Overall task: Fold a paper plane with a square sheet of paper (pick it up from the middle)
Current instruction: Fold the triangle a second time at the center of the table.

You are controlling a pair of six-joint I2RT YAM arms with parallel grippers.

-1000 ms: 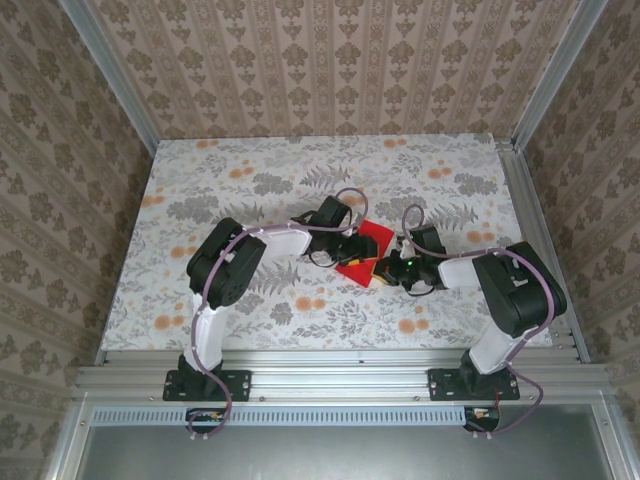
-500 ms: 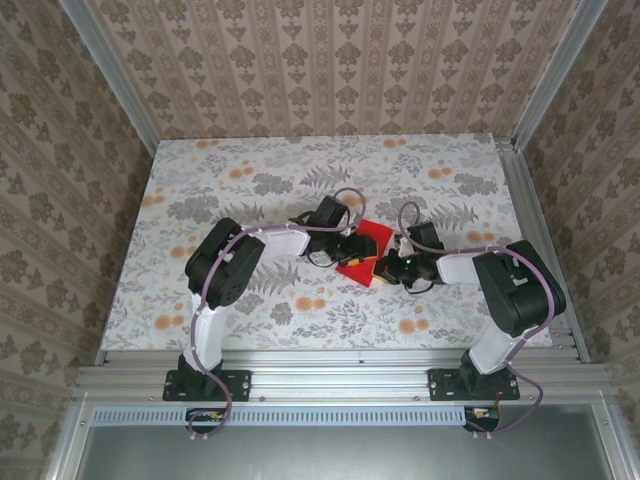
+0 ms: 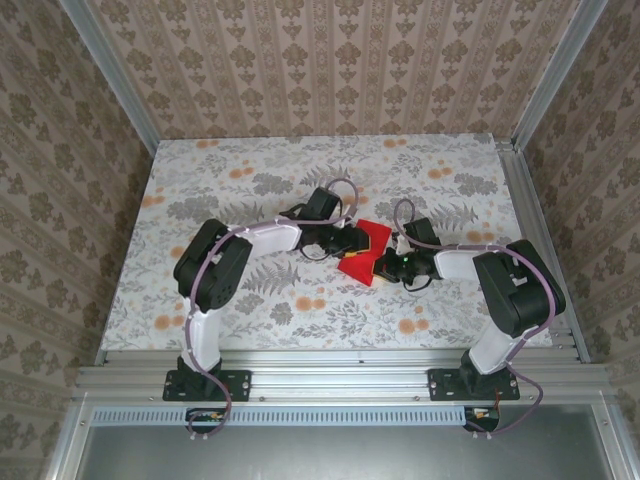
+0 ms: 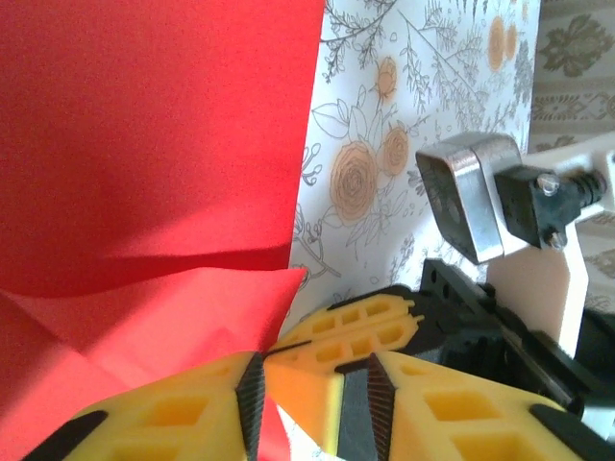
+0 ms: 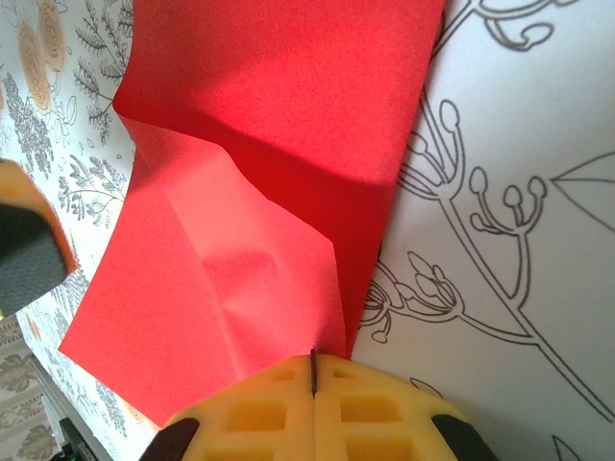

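Note:
The red sheet of paper (image 3: 371, 236) lies mid-table with one corner folded up into a creased flap (image 5: 259, 279). My right gripper (image 3: 384, 268) is shut on that flap's edge (image 5: 314, 370), and a thin dark line shows in its seam. My left gripper (image 3: 348, 247) faces it from the left. Its jaws stand apart (image 4: 309, 394), and the right gripper's yellow fingertips (image 4: 351, 327) show in the gap. The sheet (image 4: 144, 125) rests against the left finger (image 4: 144, 418). The paper plane is not yet folded.
The floral tablecloth (image 3: 250, 170) covers the table, bounded by metal rails (image 3: 530, 230) and patterned walls. The right wrist's silver camera mount (image 4: 471, 197) sits close in front of the left gripper. One left finger's grey pad (image 5: 27, 252) shows at the sheet's far side.
The left jaws have narrowed and the left arm has swung back and to the left. The right gripper has slid slightly left, still shut on the paper. The flap has risen.

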